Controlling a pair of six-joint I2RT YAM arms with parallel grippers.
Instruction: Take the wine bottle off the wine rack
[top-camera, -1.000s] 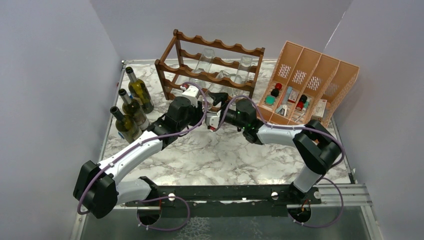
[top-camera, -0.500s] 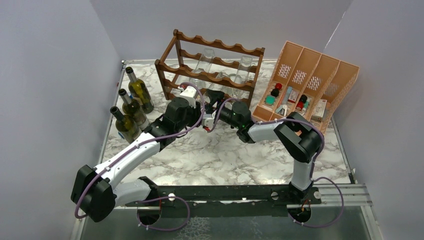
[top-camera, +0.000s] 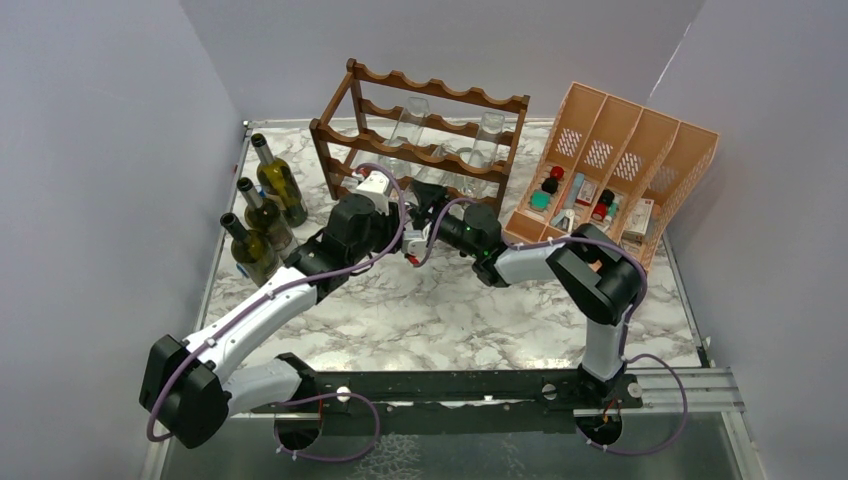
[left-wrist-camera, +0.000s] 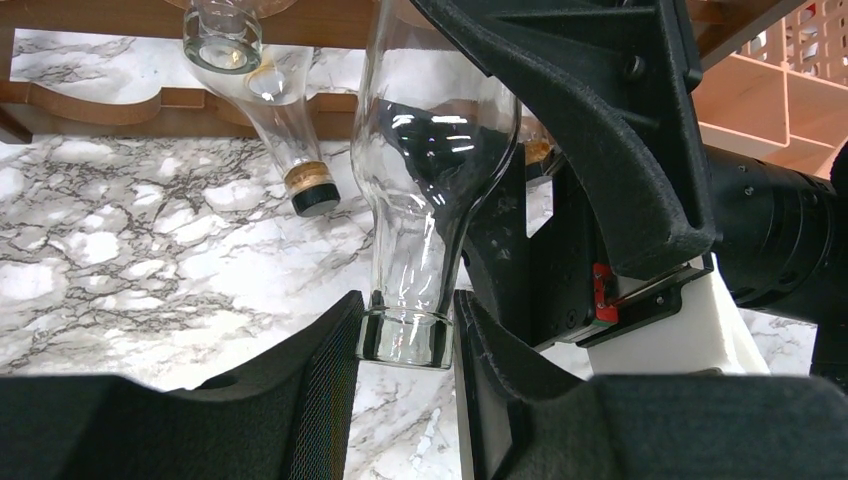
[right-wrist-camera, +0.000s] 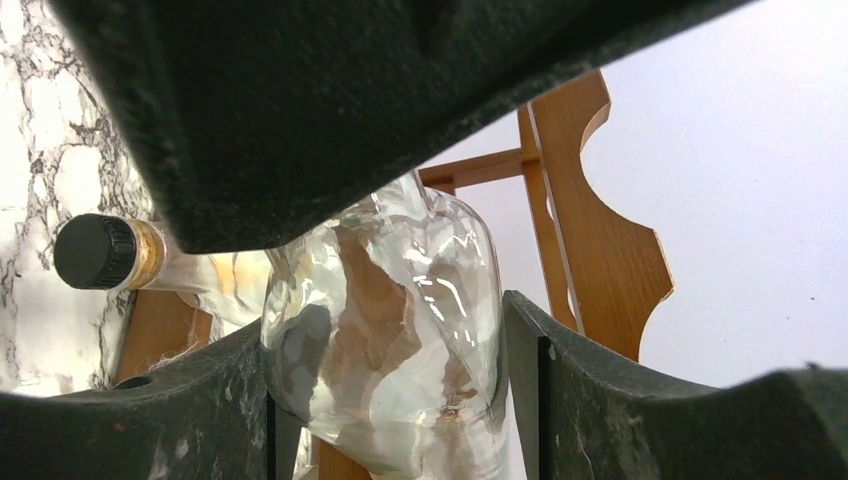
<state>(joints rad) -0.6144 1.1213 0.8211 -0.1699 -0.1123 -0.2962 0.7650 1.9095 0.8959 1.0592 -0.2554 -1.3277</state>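
The dark wooden wine rack (top-camera: 430, 100) stands at the back of the marble table. A clear glass wine bottle (left-wrist-camera: 420, 170) sticks out of a lower tier, neck toward me. My left gripper (left-wrist-camera: 405, 325) is shut on the lip of its neck. My right gripper (right-wrist-camera: 385, 340) comes in from the right and is shut on the bottle's (right-wrist-camera: 400, 290) wide shoulder, with both pads touching glass. In the left wrist view the right gripper's black fingers (left-wrist-camera: 600, 130) sit just behind the neck. In the top view both grippers meet low at the rack's front (top-camera: 410, 195), and the arms hide the held bottle.
A second clear bottle with a black cap (left-wrist-camera: 305, 185) lies in the rack beside the held one. More clear bottles (top-camera: 490, 135) lie on higher tiers. Three green bottles (top-camera: 265, 215) stand at the left. A peach divided organiser (top-camera: 680, 150) stands at the right.
My right arm has barely moved at the rack and its jaws have closed from wide open onto the bottle's shoulder. The left gripper has kept its hold on the neck.
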